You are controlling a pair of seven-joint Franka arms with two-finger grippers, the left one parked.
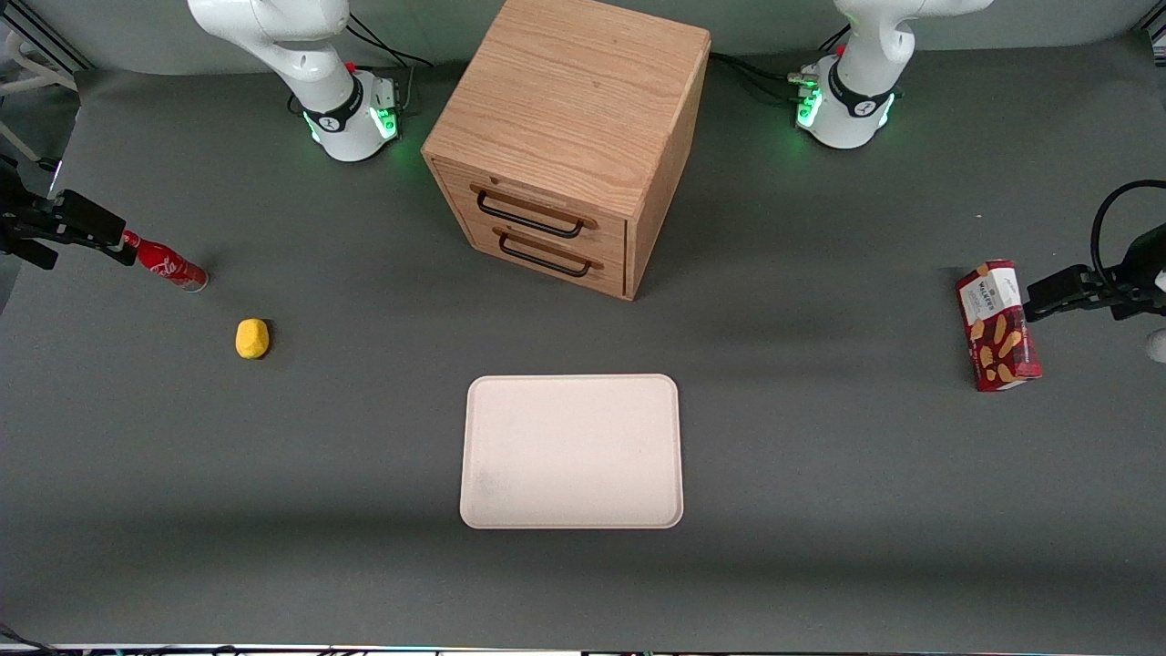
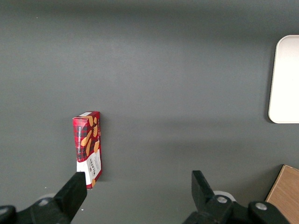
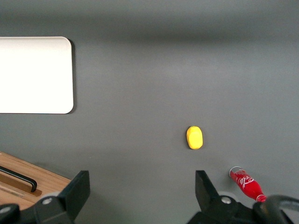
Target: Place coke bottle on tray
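Open gripper [image 3: 142, 191] above white-scripted coke bottle [image 1: 168, 262]; "Walkers" box [image 1: 997, 325].

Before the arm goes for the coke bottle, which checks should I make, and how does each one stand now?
1. Coke bottle in view, lying on the table: ok.
2. Tray bare, ready to receive: ok.
3. Gripper open, high above the table near the bottle: ok.
4. Bottle between the jaws: not ok, it lies to one side.
5. Yellow lump apart from the bottle: ok.
6. Drawer cabinet away from the tray: ok.
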